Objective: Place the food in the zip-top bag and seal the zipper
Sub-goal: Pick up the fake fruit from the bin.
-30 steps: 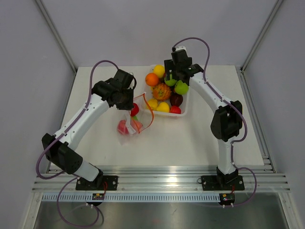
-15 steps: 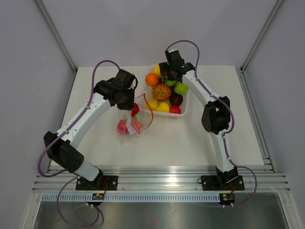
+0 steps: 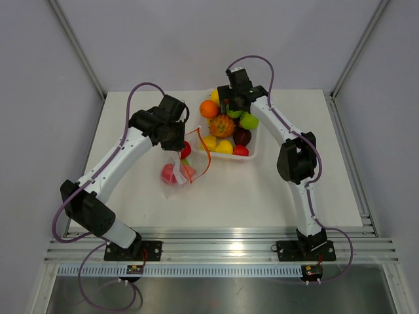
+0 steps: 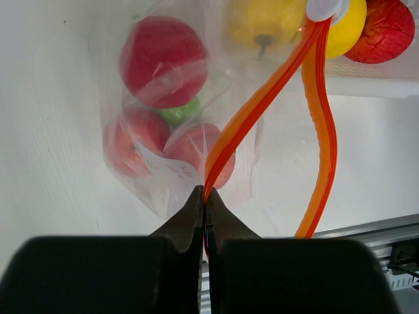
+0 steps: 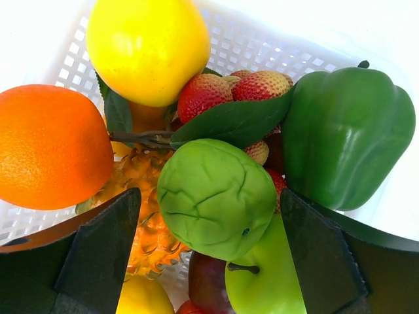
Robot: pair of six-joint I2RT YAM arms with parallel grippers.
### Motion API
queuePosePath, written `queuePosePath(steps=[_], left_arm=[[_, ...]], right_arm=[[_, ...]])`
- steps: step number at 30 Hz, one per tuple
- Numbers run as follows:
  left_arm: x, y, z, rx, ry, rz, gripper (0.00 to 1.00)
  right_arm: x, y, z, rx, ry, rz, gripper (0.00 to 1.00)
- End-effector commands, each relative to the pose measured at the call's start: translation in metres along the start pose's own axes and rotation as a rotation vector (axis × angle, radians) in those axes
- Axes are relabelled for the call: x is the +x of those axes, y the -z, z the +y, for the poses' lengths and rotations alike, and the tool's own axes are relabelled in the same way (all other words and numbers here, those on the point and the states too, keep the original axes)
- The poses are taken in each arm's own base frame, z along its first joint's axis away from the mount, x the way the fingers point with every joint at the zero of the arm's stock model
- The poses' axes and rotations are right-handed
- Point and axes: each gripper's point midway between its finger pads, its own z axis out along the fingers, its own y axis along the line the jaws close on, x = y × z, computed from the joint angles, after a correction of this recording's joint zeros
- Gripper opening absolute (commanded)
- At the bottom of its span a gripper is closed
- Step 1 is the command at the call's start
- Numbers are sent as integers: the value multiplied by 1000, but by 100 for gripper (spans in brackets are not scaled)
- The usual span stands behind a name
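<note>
The zip-top bag lies on the table with red and green food inside, its mouth held up. My left gripper is shut on the orange-red zipper partway along one side, the strip pinched between its fingertips. The zipper's two strips gape apart above the pinch. My right gripper hangs open over the white tray. A wrinkled green fruit sits between its fingers without touching them. More food fills the tray: an orange, a yellow fruit and a green pepper.
A spiky orange fruit, a green apple and dark red pieces crowd the tray's near half. The bag's open mouth touches the tray's left wall. Grey walls close in the table at back and sides.
My right gripper has shifted a little left and down over the tray, and its elbow has swung inward. The left gripper and the bag have stayed still.
</note>
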Motion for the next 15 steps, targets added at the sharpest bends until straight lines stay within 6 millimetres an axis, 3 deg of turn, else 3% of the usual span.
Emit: queuePosePath(steps=[1,8,14,15], left_arm=[[-14,8,-7,40,21,-48,0],[-13,7,-7,37,20,-44,0],[-11,6,-7,42,22,-44,0],[-11,5,-7,41,20,-42,0]], right_arm=[[-6,-3,2,-17,1,-16,95],[-11,0,1,-6,-3,-26,79],[-21,17,-2,-3,-18,-59,44],[-32,30,-3,-9,-25,-88,40]])
